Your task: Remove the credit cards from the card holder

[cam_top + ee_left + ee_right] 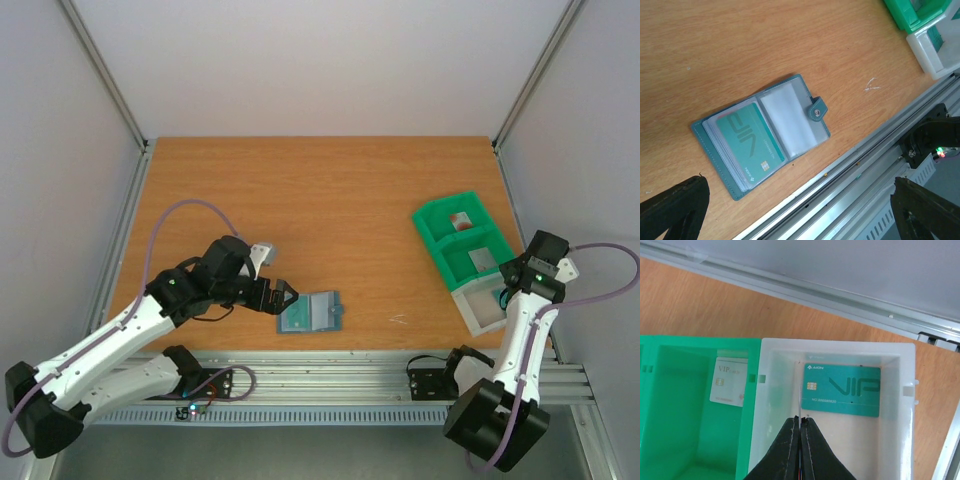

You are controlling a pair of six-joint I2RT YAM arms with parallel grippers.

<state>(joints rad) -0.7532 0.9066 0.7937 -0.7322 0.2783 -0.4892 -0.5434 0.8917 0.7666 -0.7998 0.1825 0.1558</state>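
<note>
The card holder [312, 313] lies spread open near the table's front edge. One of its clear pockets shows a teal credit card [752, 145]; the other panel's sleeve [787, 117] looks empty. My left gripper [285, 298] hovers just left of the holder, jaws wide open [800, 212] with nothing between them. My right gripper [800, 421] is over the white bin [907, 390], shut on a thin credit card [799, 400] seen edge-on. A teal VIP card [847, 390] lies flat in that bin.
A green two-compartment bin [432, 222] stands at the right, joined to the white bin [472, 322]. A white VIP card [729, 382] rests in the nearer green compartment, and another card [460, 218] in the far one. Aluminium rails [865, 165] run along the front edge.
</note>
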